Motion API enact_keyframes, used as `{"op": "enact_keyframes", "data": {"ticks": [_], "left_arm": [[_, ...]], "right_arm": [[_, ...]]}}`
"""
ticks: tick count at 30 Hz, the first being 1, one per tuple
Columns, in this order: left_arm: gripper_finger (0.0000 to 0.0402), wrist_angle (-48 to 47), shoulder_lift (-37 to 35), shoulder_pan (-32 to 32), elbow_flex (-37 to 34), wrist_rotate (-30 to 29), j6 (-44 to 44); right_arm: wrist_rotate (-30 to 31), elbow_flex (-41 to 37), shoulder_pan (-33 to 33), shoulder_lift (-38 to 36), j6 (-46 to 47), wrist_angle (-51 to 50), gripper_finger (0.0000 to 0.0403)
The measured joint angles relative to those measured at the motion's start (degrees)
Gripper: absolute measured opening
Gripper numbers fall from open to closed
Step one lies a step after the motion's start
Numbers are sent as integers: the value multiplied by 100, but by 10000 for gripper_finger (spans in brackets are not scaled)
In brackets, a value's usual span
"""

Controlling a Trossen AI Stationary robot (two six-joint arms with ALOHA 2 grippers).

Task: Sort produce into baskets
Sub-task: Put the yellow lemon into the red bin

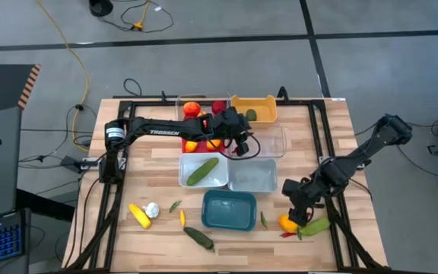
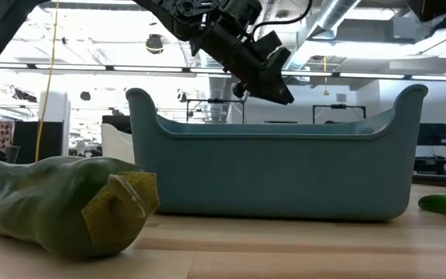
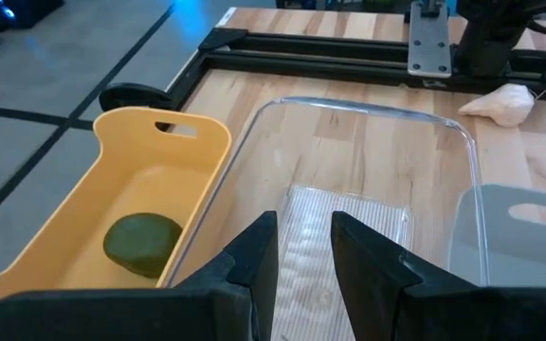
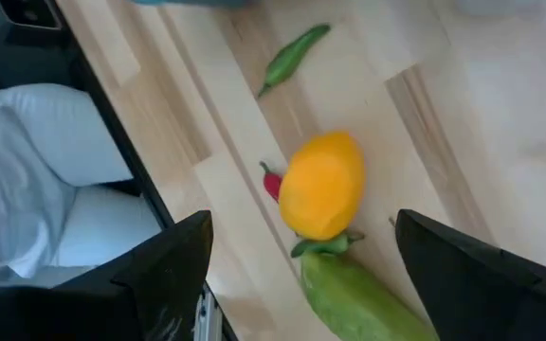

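Right tool spread wide over orange fruit, green chili well apart.

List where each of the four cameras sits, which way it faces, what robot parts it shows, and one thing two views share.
High: overhead, straight down; both arms, teal basket.
Low: table height, level across; teal basket, left gripper above.
Left wrist: past its narrowly parted fingers into clear basket.
Right wrist: down between open fingers at orange fruit.
Shared: orange fruit in high and right wrist.

Toy produce lies partly sorted: a cucumber rests diagonally in the white basket, a green piece in the orange basket, while the teal basket sits near an orange fruit.
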Motion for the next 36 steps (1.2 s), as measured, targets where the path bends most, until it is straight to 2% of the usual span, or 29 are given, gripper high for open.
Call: {"op": "enact_keyframes", "data": {"ticks": [7,14,23,29,32,36], "left_arm": [[89,-163,0,0,-2,-22,19],[89,-232,0,-2,-2,-22,21],[89,-292,0,-2,-4,-22,23],[89,-406,0,-2,-4,-20,23],[89,-431,-10,-2,-5,-17,24],[89,-666,-185,-2,-11,7,232]], "right_arm": [[60,-32,147,474,71,83,388],[60,-32,376,1138,130,167,389],[-14,-32,376,1850,156,732,388],[-50,-28,376,2308,159,757,387],[-85,-28,378,2475,154,753,374],[-238,-28,376,2585,158,755,328]]}}
